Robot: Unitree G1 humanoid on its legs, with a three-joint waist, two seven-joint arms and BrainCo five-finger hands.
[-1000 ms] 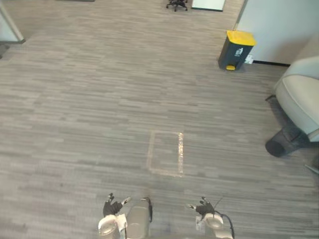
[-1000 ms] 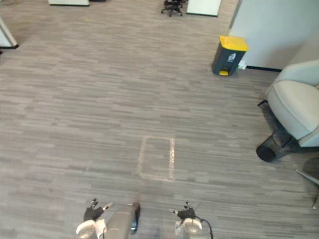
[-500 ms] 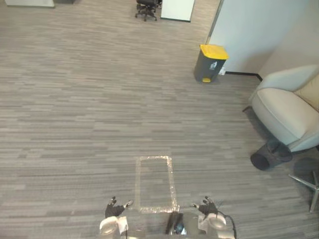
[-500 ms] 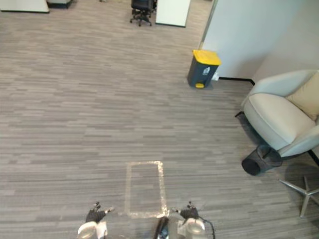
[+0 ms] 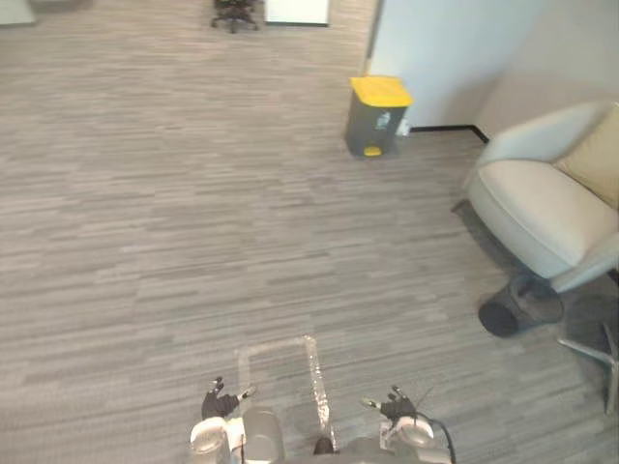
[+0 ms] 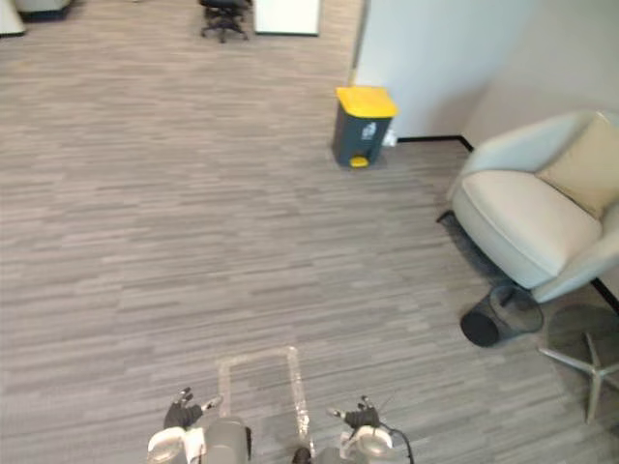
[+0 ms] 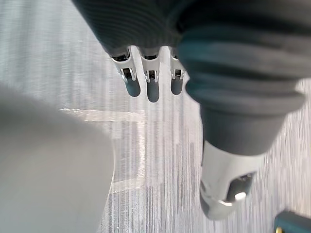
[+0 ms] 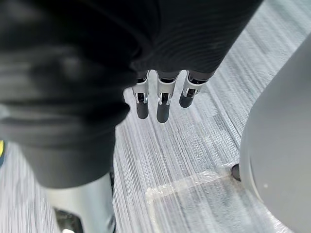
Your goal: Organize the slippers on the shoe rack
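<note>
Left robot hand (image 5: 221, 404) and right robot hand (image 5: 395, 406) sit low at the near edge of the eye views, well apart, both over bare floor (image 5: 193, 222). Left wrist view: fingers (image 7: 152, 82) straight and side by side, thumb (image 7: 228, 184) off to one side, nothing in the hand. Right wrist view: same, fingers (image 8: 163, 104) straight and spread a little, palm empty. Neither hand touches anything.

Floor is grey striped carpet. A tape outline (image 5: 312, 372), a rectangle, lies on it just ahead of the hands, between them and nearer the left one. Tape lines also show past the left fingers and past the right fingers in the wrist views.

Far side, right of centre: grey bin (image 5: 375, 116) with yellow lid, upright, close to a white wall (image 5: 445, 48). Right side: cream armchair (image 5: 542, 213) with a beige cushion (image 5: 595, 159) on it. Black mesh basket (image 5: 513, 309) stands upright on the floor just in front of the armchair's near corner. Metal chair base (image 5: 595, 353) at the right edge, near the basket. Black office chair (image 5: 232, 12) at the far edge, left of a white panel (image 5: 297, 10).

Slippers' place: cannot tell.
</note>
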